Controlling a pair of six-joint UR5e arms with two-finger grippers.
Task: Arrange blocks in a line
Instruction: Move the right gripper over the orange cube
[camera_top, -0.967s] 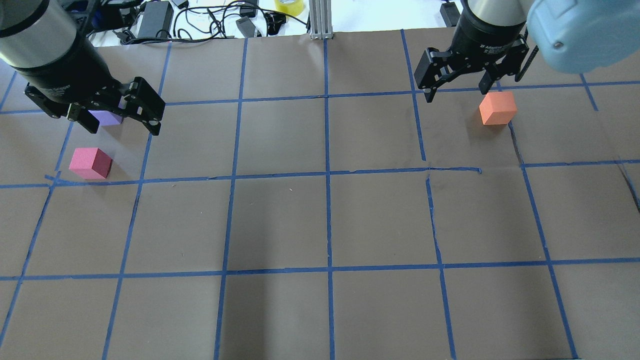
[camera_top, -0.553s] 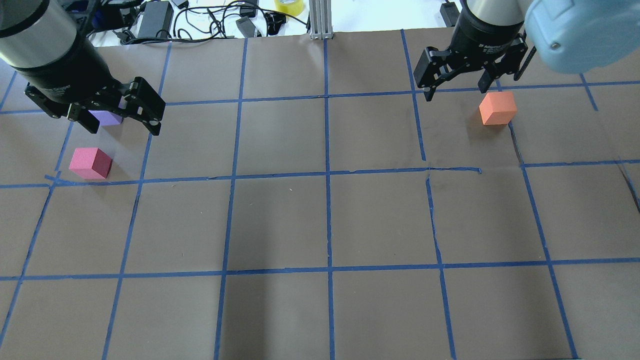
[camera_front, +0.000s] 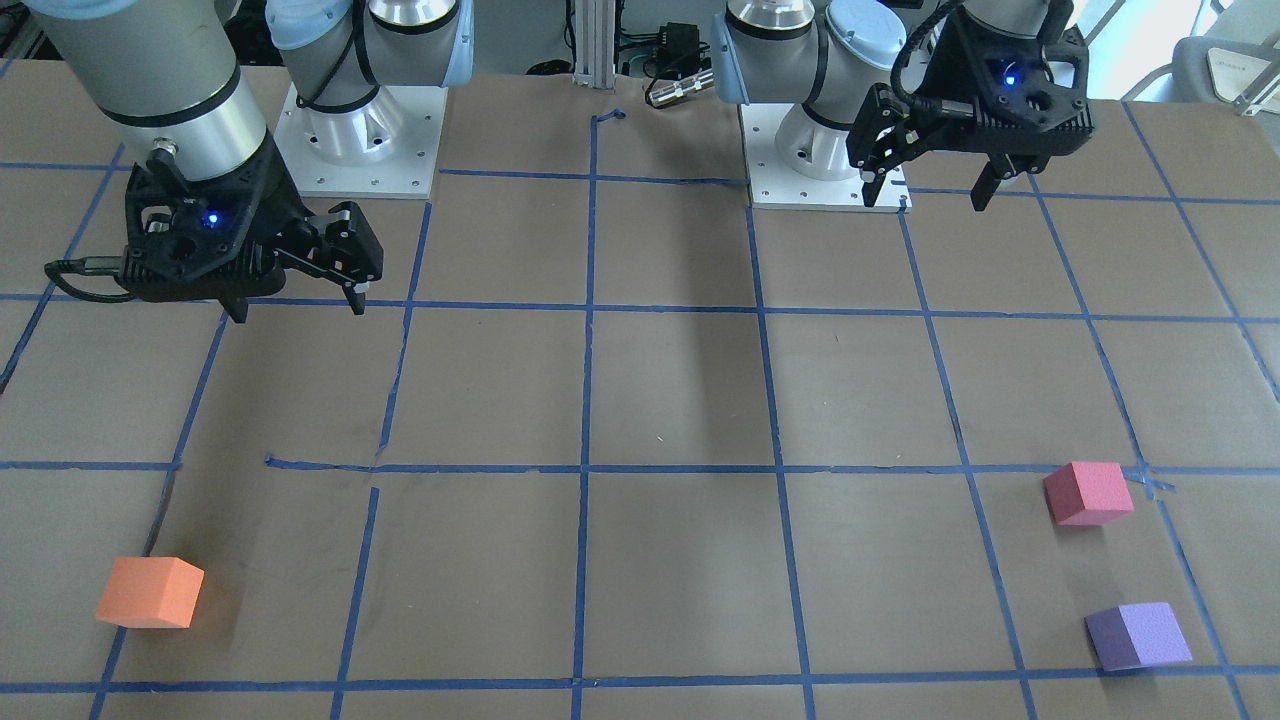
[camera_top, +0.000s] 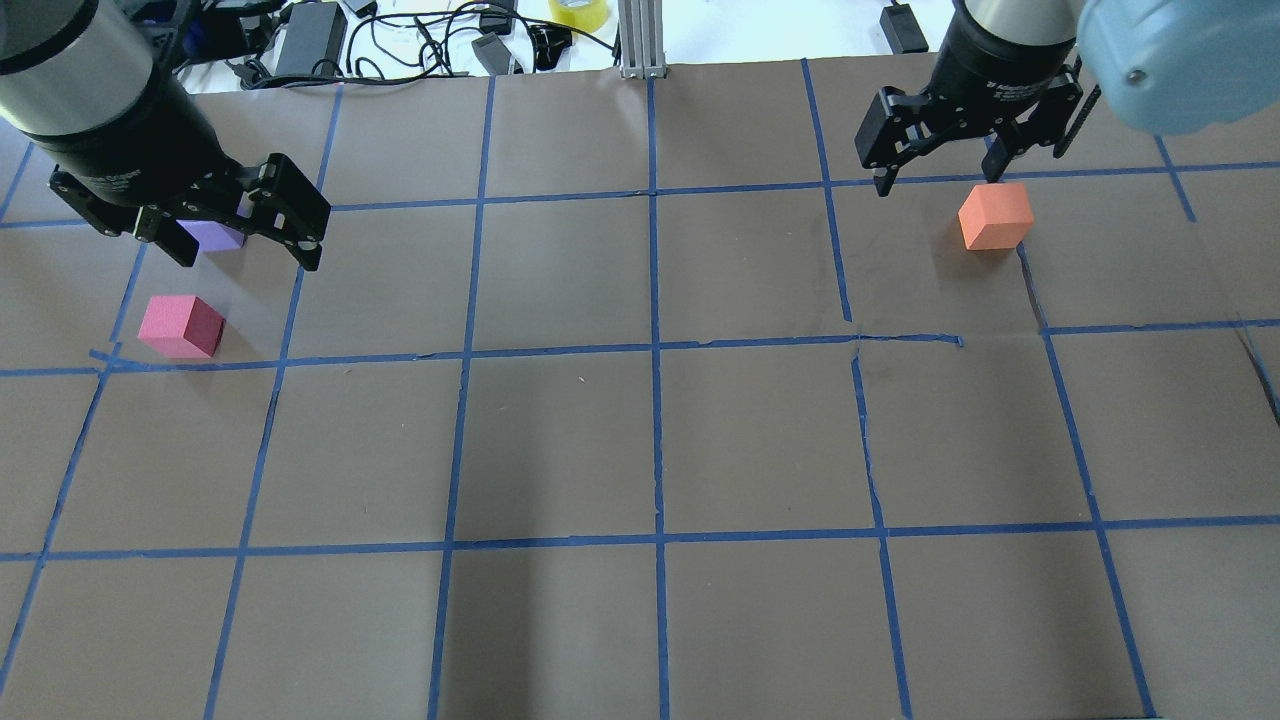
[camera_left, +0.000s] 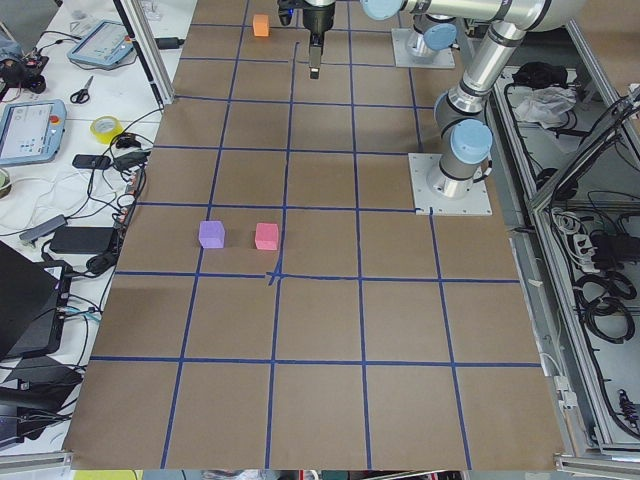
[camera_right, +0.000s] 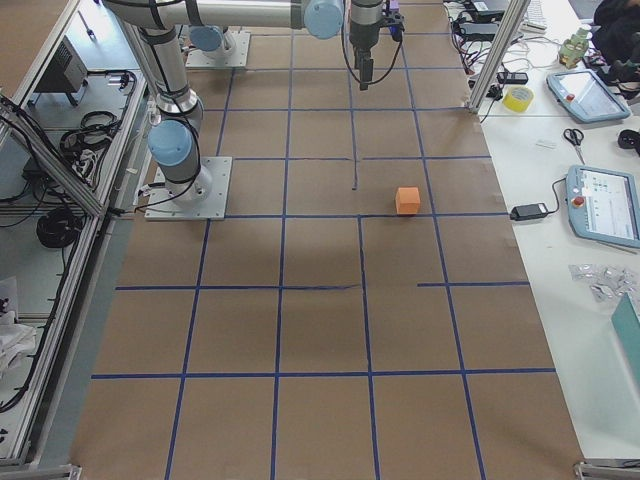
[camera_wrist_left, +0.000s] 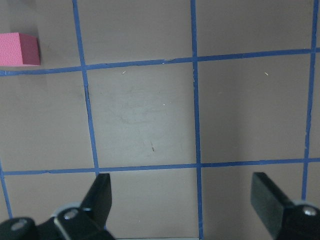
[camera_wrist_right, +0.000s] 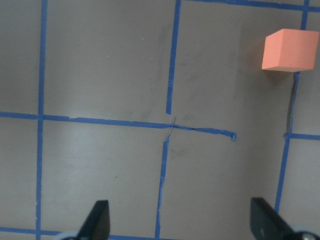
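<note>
The orange block (camera_top: 995, 216) lies at the far right, just to the right of and nearer than my right gripper (camera_top: 937, 178), which is open and empty above the table. It also shows in the right wrist view (camera_wrist_right: 290, 50), at the upper right beyond the open fingers (camera_wrist_right: 97, 222). The pink-red block (camera_top: 182, 326) and the purple block (camera_top: 212, 236) lie at the far left. My left gripper (camera_top: 247, 258) hovers open and empty and partly hides the purple block. The left wrist view shows the pink-red block (camera_wrist_left: 17, 49) at its upper left.
Brown paper with a blue tape grid (camera_top: 655, 350) covers the table. Cables, power bricks and a tape roll (camera_top: 578, 12) lie beyond the far edge. In the front-facing view the arm bases (camera_front: 360, 130) stand on the robot's side and the blocks (camera_front: 150, 592) (camera_front: 1088, 493) (camera_front: 1138, 635) lie apart.
My right gripper has moved a little to the right, closer to above the orange block. The left gripper and all three blocks have not moved.
</note>
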